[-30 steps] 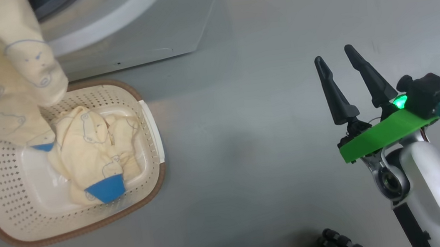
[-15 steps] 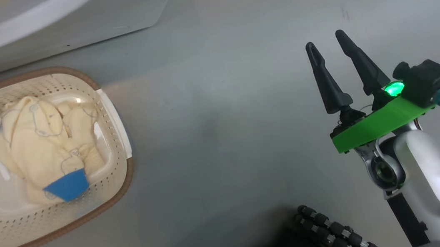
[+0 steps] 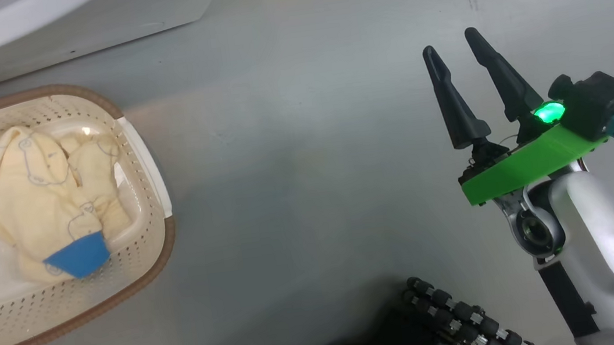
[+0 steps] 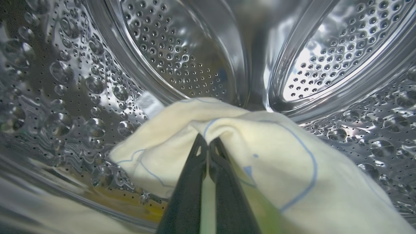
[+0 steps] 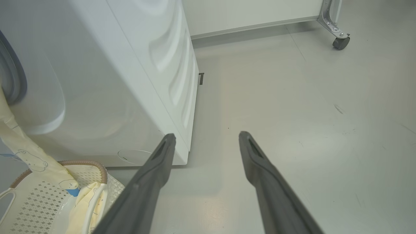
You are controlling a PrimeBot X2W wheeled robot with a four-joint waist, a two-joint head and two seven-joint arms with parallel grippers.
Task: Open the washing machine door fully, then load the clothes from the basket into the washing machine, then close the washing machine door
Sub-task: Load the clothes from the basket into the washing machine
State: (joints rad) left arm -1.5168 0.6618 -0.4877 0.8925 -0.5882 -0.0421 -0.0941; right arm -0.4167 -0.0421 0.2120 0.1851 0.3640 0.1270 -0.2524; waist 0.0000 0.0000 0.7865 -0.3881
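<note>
Loading step: bear-print garment (image 4: 260,156) is pinched by L gripper (image 4: 208,141) inside steel drum (image 4: 169,48), release is judged next; R gripper (image 3: 448,42) jaws are spread, idle.

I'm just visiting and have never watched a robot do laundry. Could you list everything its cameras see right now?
washing machine: one, white, standing behind the basket
drum: one, shiny perforated steel, around the left gripper
basket: one, cream with a brown rim, on the floor by the machine
clothes: at least two, cream-yellow with blue cuffs; some piled in the basket, one inside the drum
floor: grey, under everything
caster wheel: one, dark, on a metal bracket at the far wall
roller wheel of the robot's base: one, black, bottom of the head view
left gripper: dark fingers, shut on the clothes in the drum
right gripper: dark fingers, open, empty, above bare floor
</note>
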